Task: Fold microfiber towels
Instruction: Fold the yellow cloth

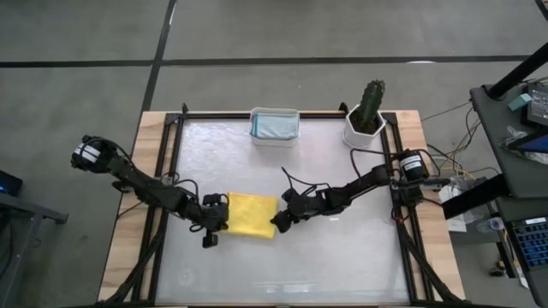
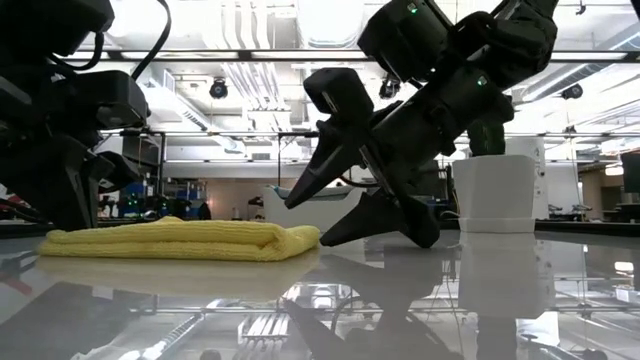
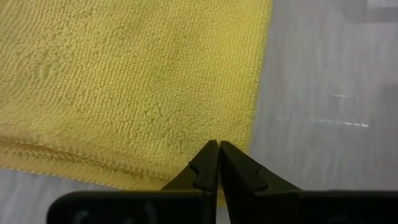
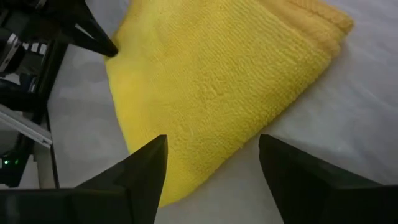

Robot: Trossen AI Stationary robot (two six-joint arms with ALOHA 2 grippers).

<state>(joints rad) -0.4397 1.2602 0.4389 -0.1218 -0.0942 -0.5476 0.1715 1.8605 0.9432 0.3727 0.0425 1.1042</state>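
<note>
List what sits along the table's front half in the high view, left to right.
Left end effector, shut, at the towel's left edge → folded yellow microfiber towel → right end effector, open, at the towel's right edge.

Yellow microfiber towel (image 1: pixel 251 215) folded flat at table centre-front; pale blue-grey towel (image 1: pixel 274 125) folded inside the far tub.
</note>
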